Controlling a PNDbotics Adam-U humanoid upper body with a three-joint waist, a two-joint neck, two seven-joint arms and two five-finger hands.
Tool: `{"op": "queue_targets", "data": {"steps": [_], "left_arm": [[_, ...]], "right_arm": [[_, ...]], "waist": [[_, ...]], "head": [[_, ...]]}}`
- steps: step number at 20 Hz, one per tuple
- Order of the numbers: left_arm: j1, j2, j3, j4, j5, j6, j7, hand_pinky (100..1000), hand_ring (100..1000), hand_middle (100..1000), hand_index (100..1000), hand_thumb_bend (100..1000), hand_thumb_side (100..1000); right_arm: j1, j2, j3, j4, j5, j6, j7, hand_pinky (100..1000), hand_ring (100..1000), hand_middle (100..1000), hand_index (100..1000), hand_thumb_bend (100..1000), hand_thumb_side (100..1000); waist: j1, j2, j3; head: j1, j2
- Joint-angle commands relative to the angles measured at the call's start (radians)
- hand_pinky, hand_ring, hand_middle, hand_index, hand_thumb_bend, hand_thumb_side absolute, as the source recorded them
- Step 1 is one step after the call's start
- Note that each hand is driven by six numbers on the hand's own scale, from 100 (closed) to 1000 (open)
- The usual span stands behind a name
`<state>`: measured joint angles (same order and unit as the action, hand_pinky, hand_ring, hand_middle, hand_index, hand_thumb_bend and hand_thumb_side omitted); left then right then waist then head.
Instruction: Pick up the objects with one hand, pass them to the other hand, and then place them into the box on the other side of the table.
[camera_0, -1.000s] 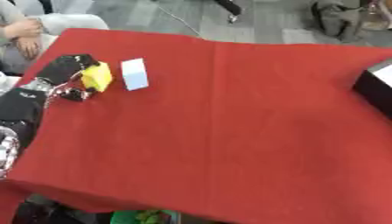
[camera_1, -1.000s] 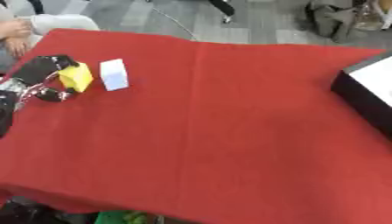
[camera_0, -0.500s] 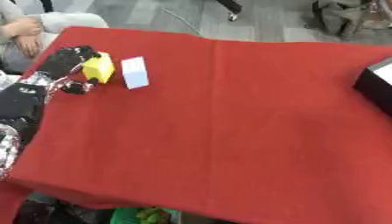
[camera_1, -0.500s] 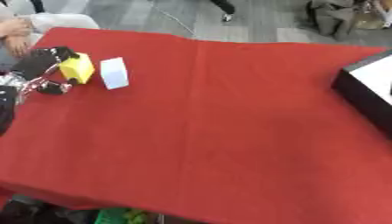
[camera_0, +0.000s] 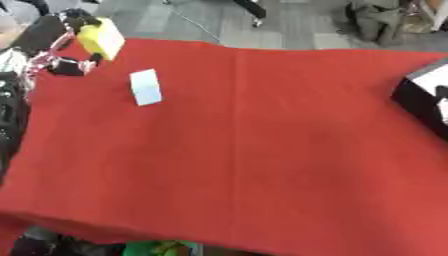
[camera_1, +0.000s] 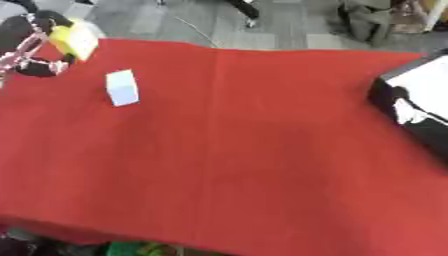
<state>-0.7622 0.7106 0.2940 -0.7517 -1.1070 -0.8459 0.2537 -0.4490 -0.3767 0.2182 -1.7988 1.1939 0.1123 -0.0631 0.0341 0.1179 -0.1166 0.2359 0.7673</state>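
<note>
My left hand (camera_0: 61, 37) is at the far left of the red table (camera_0: 262, 150), lifted above the cloth, with its fingers curled round a yellow block (camera_0: 101, 38). A small white block (camera_0: 146, 87) lies on the cloth just right of and nearer than the hand. At the right edge stands the black box (camera_1: 416, 107) with a pale inside and something white in it. My right hand shows at the right edge of the right eye view.
Beyond the far edge of the table is grey floor with a cable and chair legs. Something green lies under the near edge of the table (camera_0: 162, 247).
My left hand has lifted the yellow block off the cloth and raised it. The whole picture has also shifted, so the camera has moved. The white block stays on the cloth.
</note>
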Motion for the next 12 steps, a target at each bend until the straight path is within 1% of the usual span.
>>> {"op": "queue_targets", "data": {"steps": [1, 3, 4, 6, 7, 8, 9, 10, 12], "left_arm": [[0.009, 0.002, -0.006, -0.110, 0.210, -0.050, -0.136, 643, 443, 407, 623, 100, 155], [0.026, -0.029, -0.034, -0.157, 0.366, -0.058, -0.253, 648, 427, 388, 613, 100, 196], [0.034, -0.047, -0.054, -0.181, 0.450, -0.060, -0.321, 657, 432, 392, 619, 100, 203], [0.043, -0.077, -0.092, -0.225, 0.612, -0.061, -0.470, 663, 432, 393, 622, 100, 221], [0.045, -0.094, -0.108, -0.243, 0.695, -0.058, -0.547, 666, 430, 385, 623, 100, 224], [0.046, -0.111, -0.122, -0.262, 0.783, -0.045, -0.631, 667, 429, 389, 622, 100, 245], [0.047, -0.130, -0.132, -0.285, 0.869, -0.020, -0.715, 669, 415, 383, 617, 100, 262], [0.046, -0.154, -0.147, -0.308, 0.957, 0.013, -0.799, 669, 422, 381, 616, 100, 274], [0.044, -0.187, -0.167, -0.353, 1.095, 0.089, -0.955, 672, 420, 379, 615, 100, 291]], "right_arm": [[-0.035, 0.006, 0.044, -0.067, 0.058, -0.069, 0.024, 826, 803, 818, 964, 399, 659], [-0.061, 0.018, 0.080, -0.092, 0.096, -0.115, 0.040, 878, 857, 863, 960, 444, 632], [-0.077, 0.026, 0.099, -0.102, 0.116, -0.138, 0.048, 911, 887, 888, 959, 462, 620], [-0.108, 0.044, 0.129, -0.112, 0.151, -0.174, 0.063, 947, 922, 917, 956, 480, 603], [-0.119, 0.052, 0.140, -0.114, 0.164, -0.186, 0.067, 970, 945, 938, 956, 598, 760], [-0.133, 0.061, 0.152, -0.115, 0.177, -0.197, 0.070, 975, 949, 937, 956, 488, 588], [-0.145, 0.070, 0.163, -0.115, 0.188, -0.206, 0.071, 997, 967, 951, 955, 572, 683], [-0.157, 0.078, 0.175, -0.114, 0.196, -0.215, 0.072, 998, 968, 950, 955, 491, 578], [-0.175, 0.091, 0.194, -0.108, 0.205, -0.229, 0.073, 1000, 975, 954, 954, 489, 574]], "waist": [[0.002, -0.023, 0.003], [0.004, -0.024, 0.006], [0.005, -0.025, 0.007], [0.006, -0.026, 0.010], [0.006, -0.026, 0.010], [0.007, -0.026, 0.013], [0.007, -0.026, 0.015], [0.007, -0.026, 0.018], [0.007, -0.026, 0.023]], "head": [[-0.037, 0.003], [-0.055, 0.003], [-0.063, 0.003], [-0.077, 0.003], [-0.080, 0.003], [-0.087, 0.003], [-0.092, 0.003], [-0.097, 0.003], [-0.104, 0.003]]}}
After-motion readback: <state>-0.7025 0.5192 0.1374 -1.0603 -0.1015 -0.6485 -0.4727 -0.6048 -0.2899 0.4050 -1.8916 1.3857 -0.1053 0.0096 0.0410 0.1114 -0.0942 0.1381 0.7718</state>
